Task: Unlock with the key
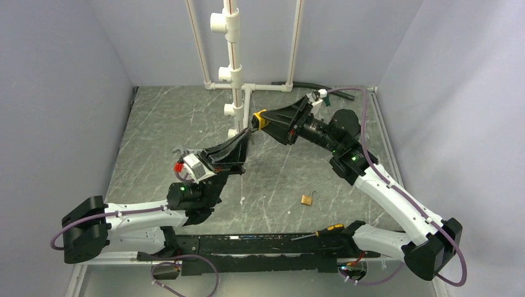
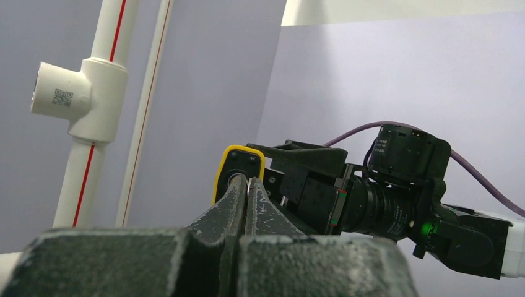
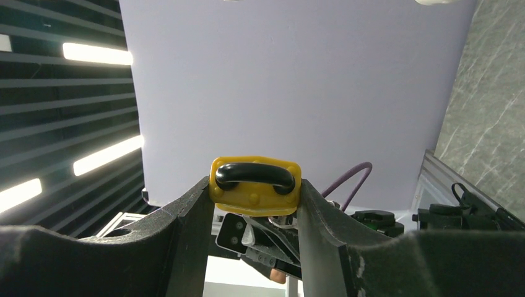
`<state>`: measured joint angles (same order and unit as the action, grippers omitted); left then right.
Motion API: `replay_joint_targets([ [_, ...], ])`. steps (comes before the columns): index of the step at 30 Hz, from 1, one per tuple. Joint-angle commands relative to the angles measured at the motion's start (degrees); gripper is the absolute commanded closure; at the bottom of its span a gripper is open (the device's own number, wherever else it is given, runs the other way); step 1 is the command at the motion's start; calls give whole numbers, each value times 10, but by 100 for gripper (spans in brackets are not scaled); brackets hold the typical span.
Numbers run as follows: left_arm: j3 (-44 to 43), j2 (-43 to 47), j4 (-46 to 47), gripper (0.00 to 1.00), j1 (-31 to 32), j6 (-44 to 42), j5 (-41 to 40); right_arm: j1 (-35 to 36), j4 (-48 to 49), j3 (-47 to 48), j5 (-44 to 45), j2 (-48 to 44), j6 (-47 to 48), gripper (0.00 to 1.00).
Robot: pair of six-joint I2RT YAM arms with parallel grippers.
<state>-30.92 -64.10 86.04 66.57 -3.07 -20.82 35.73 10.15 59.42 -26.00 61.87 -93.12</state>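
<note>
Metal glints between the clenched fingertips of the left tool [image 2: 246, 185] in the left wrist view. That is the key [image 2: 251, 180], pinched there with its end touching the face of the yellow-and-black padlock [image 2: 238, 164]. I judge the key light, stiff and smooth, so it may twist or slip in a pinch. The hold belongs on its flat head, leaving the blade free. The fingers [image 2: 266, 213] are matte black and scuffed. White plastic pipes [image 2: 86, 93] with red stripes stand behind.

In the right wrist view, the right tool [image 3: 254, 185] grasps the padlock by its two sides. Its casing is glossy yellow with rounded corners and a curved black bar across it. It looks hard, heavier than the key, and possibly slick.

In the top view, both tools meet in the air above the table [image 1: 155, 124], towards its far edge and just beside the pipes. The table is dark and veined like stone. A small brass padlock [image 1: 307, 199] and a screwdriver [image 1: 322, 232] lie near the near edge.
</note>
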Motion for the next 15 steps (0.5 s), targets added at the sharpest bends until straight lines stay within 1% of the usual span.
replay_joint_targets([
  [1,-24,11,29,100,-1,-37,-2,4,51,27,-5,-9,-7,100],
  [7,-23,30,7,100,-1,-45,-8,5,31,35,2,-9,8,100],
  [10,-17,28,28,100,-1,-54,-10,6,26,40,-1,-6,10,100],
  [15,-20,38,21,100,-1,-49,-2,6,23,37,4,-4,13,100],
])
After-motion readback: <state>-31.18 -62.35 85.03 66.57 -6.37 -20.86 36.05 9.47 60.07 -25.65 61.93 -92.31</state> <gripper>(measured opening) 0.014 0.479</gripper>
